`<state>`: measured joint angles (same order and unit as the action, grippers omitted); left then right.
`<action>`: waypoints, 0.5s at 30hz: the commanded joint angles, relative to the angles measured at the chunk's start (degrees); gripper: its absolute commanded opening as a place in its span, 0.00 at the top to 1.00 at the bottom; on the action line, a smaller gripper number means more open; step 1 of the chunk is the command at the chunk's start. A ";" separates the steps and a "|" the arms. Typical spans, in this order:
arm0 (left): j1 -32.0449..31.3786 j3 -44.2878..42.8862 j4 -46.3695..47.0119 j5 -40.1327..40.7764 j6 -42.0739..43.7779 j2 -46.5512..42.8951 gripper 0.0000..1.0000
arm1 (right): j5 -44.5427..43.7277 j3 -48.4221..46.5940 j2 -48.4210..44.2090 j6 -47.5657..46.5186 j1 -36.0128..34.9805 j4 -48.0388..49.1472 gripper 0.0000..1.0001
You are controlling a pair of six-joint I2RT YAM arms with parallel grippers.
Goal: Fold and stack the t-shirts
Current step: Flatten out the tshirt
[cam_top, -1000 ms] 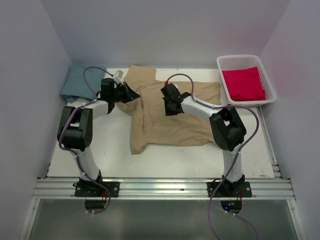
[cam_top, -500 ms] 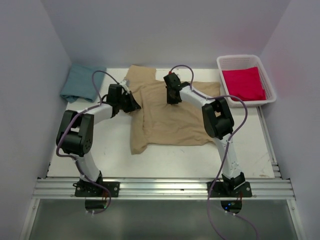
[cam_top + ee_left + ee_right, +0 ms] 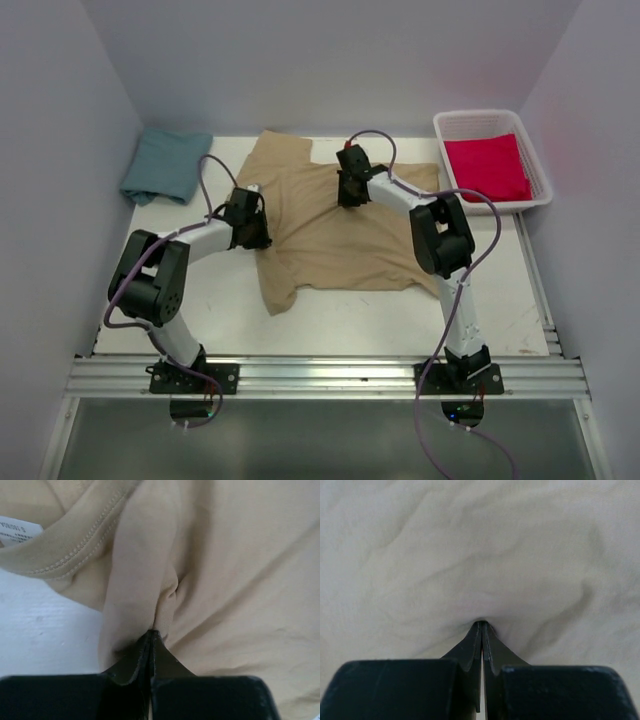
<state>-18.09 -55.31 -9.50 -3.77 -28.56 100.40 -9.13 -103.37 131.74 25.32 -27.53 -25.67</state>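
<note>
The tan t-shirt (image 3: 345,235) lies spread over the middle of the tabletop (image 3: 400,320). It is mostly flat but creased, with one part reaching toward the far edge and a corner trailing toward the near side. It is thin, limp cloth, light and with nothing to break. It will sag, drag and wrinkle wherever it is unsupported, so a pull from a single point would only bunch it. The best holds, I judge, are the hems, the shoulder seams or the collar (image 3: 75,555), where stitching gives a firmer edge. Taking it at two points well apart would let it hang as a sheet.

The left arm's (image 3: 195,240) jaws are clenched on a raised ridge of this shirt, just beside the collar and its white label (image 3: 17,532). The right arm's (image 3: 400,200) jaws are pinched tight on a small pucker near the shirt's far middle. In the right wrist view the cloth looks pale grey, probably a colour cast, since the overhead view places those jaws on the tan shirt.

The teal-blue t-shirt (image 3: 165,167) lies folded in the far left corner, apart from the tan one. The red-pink t-shirt (image 3: 487,168) rests inside the white basket (image 3: 441,125) at far right.
</note>
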 commanded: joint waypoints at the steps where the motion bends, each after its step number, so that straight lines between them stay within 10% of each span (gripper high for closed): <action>1: 0.24 5.03 -4.91 9.21 -3.07 -2.05 1.00 | -0.28 3.70 2.82 0.17 2.65 -3.51 1.00; 15: 0.07 22.34 -7.99 6.58 -9.32 -21.46 1.00 | 0.78 4.23 5.89 0.25 7.40 -3.33 1.00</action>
<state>-18.09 -37.10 -9.67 0.89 -36.07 83.18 -4.21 -102.24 131.79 26.50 -22.31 -22.44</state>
